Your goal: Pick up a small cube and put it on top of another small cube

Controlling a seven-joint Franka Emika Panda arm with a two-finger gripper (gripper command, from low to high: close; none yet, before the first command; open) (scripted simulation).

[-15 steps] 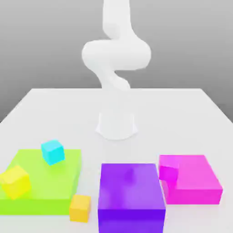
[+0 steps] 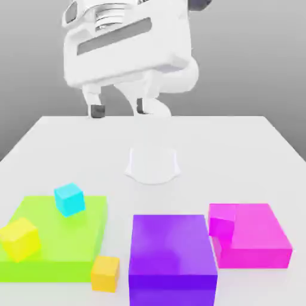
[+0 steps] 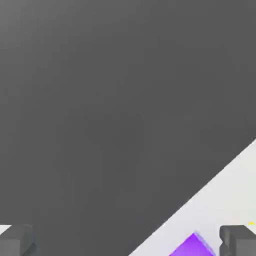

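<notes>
The small orange-yellow cube (image 2: 106, 273) rests on the white table near the front, between the green block and the purple block. The small magenta-pink cube (image 2: 222, 228) sits against the big flat magenta block (image 2: 258, 234) on the exterior view's right. My gripper (image 2: 118, 109) hangs high above the back of the table, far from both cubes, open with nothing between its dark fingertips (image 2: 95, 111). In the hand view the gripper (image 3: 127, 242) shows both fingertips (image 3: 239, 240) spread wide, with a corner of the purple block (image 3: 192, 246) between them.
A large purple block (image 2: 172, 254) stands at front centre. On the exterior view's left, a flat green block (image 2: 54, 245) carries a cyan cube (image 2: 69, 199) and a lemon-yellow cube (image 2: 21, 239). The arm's white base (image 2: 153, 164) stands mid-table.
The hand has swung into the top of the exterior view, where half a second ago only the arm's upper links showed. No cube or block has moved.
</notes>
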